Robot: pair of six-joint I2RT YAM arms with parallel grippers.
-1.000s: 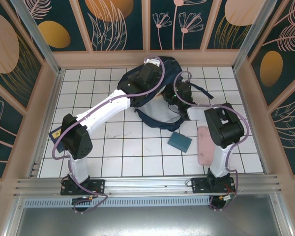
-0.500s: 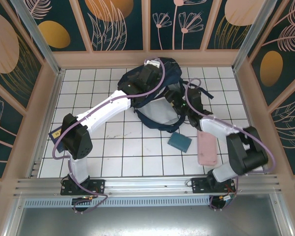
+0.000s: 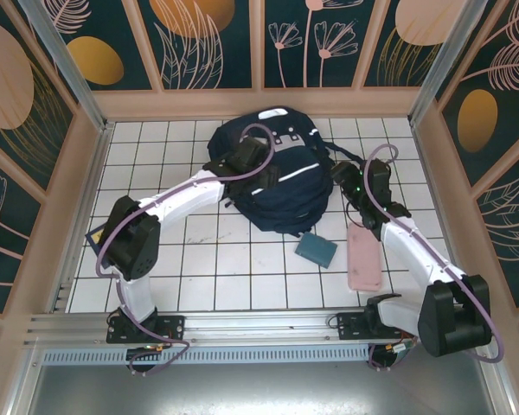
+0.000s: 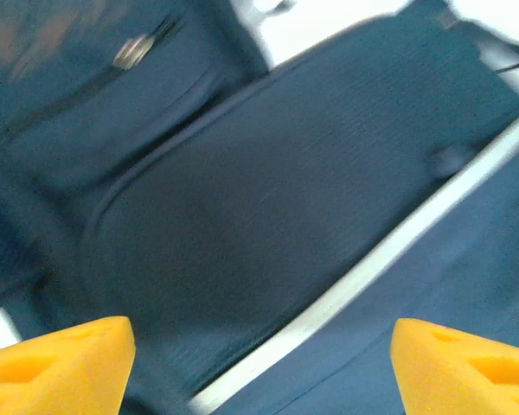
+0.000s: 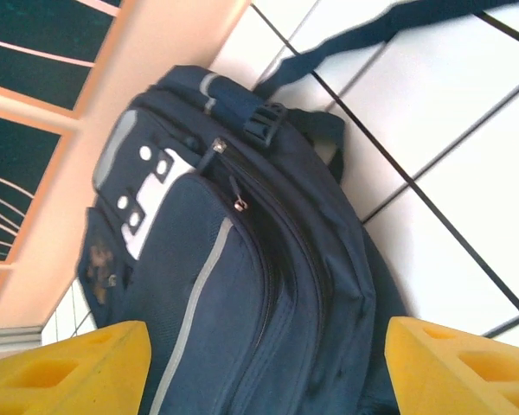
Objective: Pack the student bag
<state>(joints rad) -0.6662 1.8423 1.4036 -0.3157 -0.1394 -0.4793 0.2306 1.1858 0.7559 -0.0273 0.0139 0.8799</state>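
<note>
While both pairs of jaws stand wide apart and empty, the left gripper [image 4: 259, 367] close over the front panel of the student bag [image 3: 277, 177] and the right gripper [image 5: 268, 372] just off its right side, the bag lies flat, front up, at the far middle of the tiled table [image 3: 208, 259]. Packing likely needs an opening first, so one arm should pinch the front flap's edge squarely while the other pins the fabric beside it. Its main zip is undone, but the front flap lies closed and its inside is hidden; the teal pouch [image 3: 316, 249] and pink case [image 3: 364, 257] lie outside on the tiles by its near edge
</note>
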